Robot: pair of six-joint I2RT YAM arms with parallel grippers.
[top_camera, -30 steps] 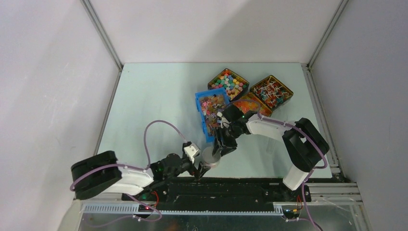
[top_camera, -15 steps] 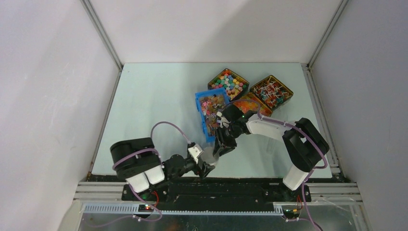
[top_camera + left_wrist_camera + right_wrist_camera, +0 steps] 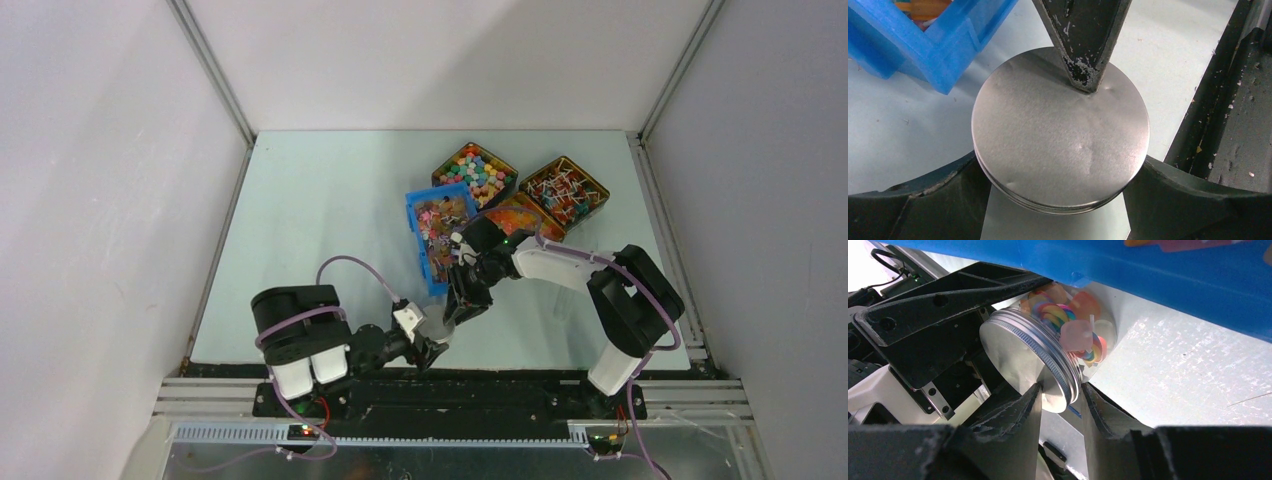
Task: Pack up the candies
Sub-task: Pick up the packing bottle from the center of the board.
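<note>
Left tool (image 3: 434, 346) clamping (right tool (image 3: 453, 314) adjacent)

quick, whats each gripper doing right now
left gripper: closing on the round silver metal lid of the clear glass jar.
right gripper: fingers closed on the same lid's rim.

Lid (image 3: 1060, 140) — bare metal, brushed, dull shine, a few shallow dents in its face; rim finely ribbed. Jar (image 3: 1088, 330) under it is clear and glossy; glass or plastic, cannot tell. Bin (image 3: 933, 40): blue moulded plastic, smooth, slight gloss. Left claw (image 3: 1060, 160) and right claw (image 3: 1060, 395) — black, matt, hard; the right one's fingers (image 3: 1083, 45) are scuffed, with pale chips at the tip. Tabletop (image 3: 898, 125) is pale, matt, finely scratched and specked.
</note>
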